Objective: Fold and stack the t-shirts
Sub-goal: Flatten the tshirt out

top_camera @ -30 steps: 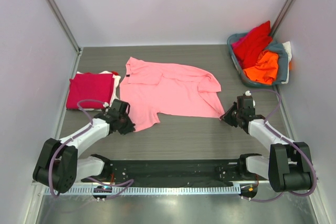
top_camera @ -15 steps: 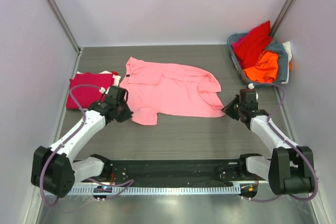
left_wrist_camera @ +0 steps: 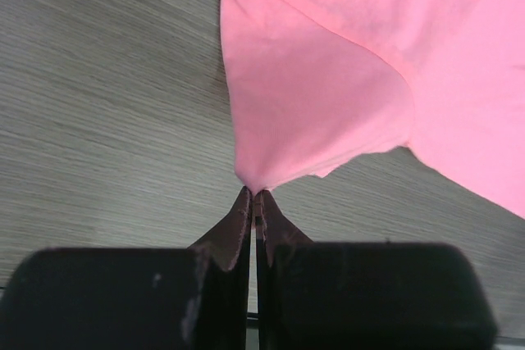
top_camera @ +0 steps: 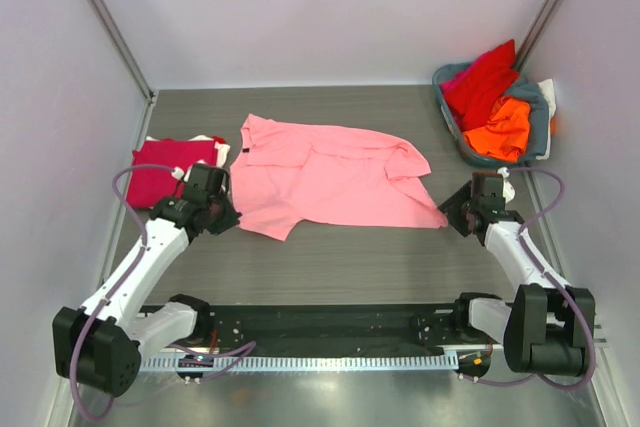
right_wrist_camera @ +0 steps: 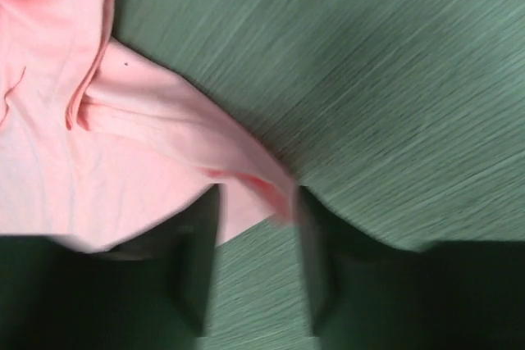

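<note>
A light pink t-shirt (top_camera: 330, 175) lies spread across the middle of the table. My left gripper (top_camera: 224, 215) is at its near-left corner, and the left wrist view shows that gripper (left_wrist_camera: 256, 195) shut on a pinched tip of the pink cloth (left_wrist_camera: 328, 79). My right gripper (top_camera: 458, 213) is at the shirt's near-right corner. In the right wrist view it (right_wrist_camera: 256, 223) stands open, and the pink corner (right_wrist_camera: 246, 174) lies loose on the table between its blurred fingers (right_wrist_camera: 199, 239). A folded crimson t-shirt (top_camera: 160, 172) rests at the left on a white one (top_camera: 208, 139).
A grey-blue basket (top_camera: 541, 122) stands at the back right, holding a red t-shirt (top_camera: 482, 80) and an orange one (top_camera: 503, 127). Side walls close in the table on both sides. The arms' black base rail (top_camera: 320, 325) runs along the near edge.
Both grippers moved outward and away, stretching the pink shirt wider. The left gripper kept its hold on the corner. The right gripper opened and let its corner drop.
</note>
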{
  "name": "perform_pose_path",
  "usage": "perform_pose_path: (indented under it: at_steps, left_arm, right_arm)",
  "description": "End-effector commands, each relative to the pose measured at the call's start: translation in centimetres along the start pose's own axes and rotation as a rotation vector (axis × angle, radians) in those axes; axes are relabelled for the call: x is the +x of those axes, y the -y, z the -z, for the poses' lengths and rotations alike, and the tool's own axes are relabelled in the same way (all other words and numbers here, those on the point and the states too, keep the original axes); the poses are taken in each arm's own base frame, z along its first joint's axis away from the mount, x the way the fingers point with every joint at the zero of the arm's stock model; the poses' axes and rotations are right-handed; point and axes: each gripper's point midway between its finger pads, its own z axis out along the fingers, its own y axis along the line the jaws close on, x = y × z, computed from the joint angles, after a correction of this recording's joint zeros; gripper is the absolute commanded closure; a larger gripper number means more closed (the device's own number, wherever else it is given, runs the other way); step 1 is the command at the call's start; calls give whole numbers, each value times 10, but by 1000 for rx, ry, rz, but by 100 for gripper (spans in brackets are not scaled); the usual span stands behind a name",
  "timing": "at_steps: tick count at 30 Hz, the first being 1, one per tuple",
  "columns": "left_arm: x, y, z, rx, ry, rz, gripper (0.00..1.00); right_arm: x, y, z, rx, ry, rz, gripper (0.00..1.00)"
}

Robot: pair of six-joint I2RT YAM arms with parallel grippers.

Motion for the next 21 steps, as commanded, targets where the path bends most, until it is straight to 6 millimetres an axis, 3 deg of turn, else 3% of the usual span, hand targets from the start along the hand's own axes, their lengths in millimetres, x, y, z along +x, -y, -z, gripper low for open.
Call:
perform_pose_path:
  at_steps: [1,2,5,11,16,21]
  left_arm:
    - [-1,-2,7,10,8,-15,100]
    - [0,-3,8,10,8,-15,100]
    - [-1,-3,9,9,10,-17,100]
    - [-4,1,11,21,16,-24,100]
    - [-7,0,12,14,24,-40,100]
    - [-11,-4,8,-9,21,-56,100]
  right_arm:
    - [17,4,-3,-11,-83,46,42]
    - [20,9,-4,-2,-89,68,30]
    - [24,13,-5,-2,-105,133,27]
    - [34,10,-8,-10,-149,251,37]
    - [23,11,-9,102,-41,332,37]
    - [30,6,-13,142,-51,379,40]
